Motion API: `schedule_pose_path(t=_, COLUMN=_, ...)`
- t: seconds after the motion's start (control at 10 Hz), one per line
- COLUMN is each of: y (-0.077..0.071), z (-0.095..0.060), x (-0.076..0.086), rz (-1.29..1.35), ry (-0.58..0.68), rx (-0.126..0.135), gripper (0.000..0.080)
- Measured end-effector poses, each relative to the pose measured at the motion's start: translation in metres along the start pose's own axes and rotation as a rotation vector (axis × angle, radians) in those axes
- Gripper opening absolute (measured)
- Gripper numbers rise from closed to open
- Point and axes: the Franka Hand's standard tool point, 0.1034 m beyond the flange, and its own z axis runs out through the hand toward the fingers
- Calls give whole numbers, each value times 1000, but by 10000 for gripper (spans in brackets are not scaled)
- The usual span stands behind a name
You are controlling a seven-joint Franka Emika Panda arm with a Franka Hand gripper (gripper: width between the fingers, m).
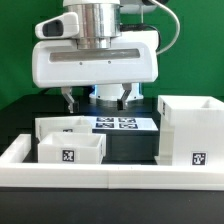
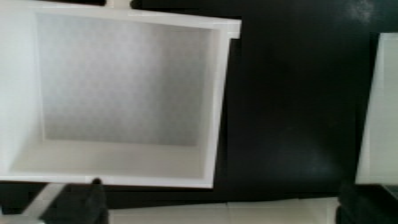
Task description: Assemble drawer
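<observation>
The drawer's tall white housing (image 1: 190, 130) stands at the exterior view's right, a tag on its front. Two small white trays sit at the left: one further back (image 1: 66, 126), one nearer (image 1: 72, 150) with a tag on its front. My gripper (image 1: 99, 100) hangs above the table's middle, over the nearer tray's right side and the gap beside it, open and empty. In the wrist view an open white tray (image 2: 116, 90) fills much of the picture, seen from above. My gripper (image 2: 217, 207) shows its two dark fingers wide apart with nothing between them. Another white part (image 2: 384, 120) shows at the frame's edge.
The marker board (image 1: 118, 123) lies flat on the black table further back than my gripper, between the trays and the housing. A long low white border wall (image 1: 100, 182) runs along the front. A green backdrop stands behind.
</observation>
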Motion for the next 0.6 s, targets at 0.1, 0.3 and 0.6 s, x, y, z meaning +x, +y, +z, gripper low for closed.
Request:
schedule_pose_path(t=0.1, y=2, z=9, x=-2, rz=1, ry=-10, rx=-3, gripper=649)
schedule_pose_path(t=0.3, y=5, z=24, x=-8, rz=13, ry=-11, rx=-15, gripper=649)
schedule_pose_path(t=0.6, y=6, z=46, x=-14, rz=13, ry=-3, rx=-35, gripper=649)
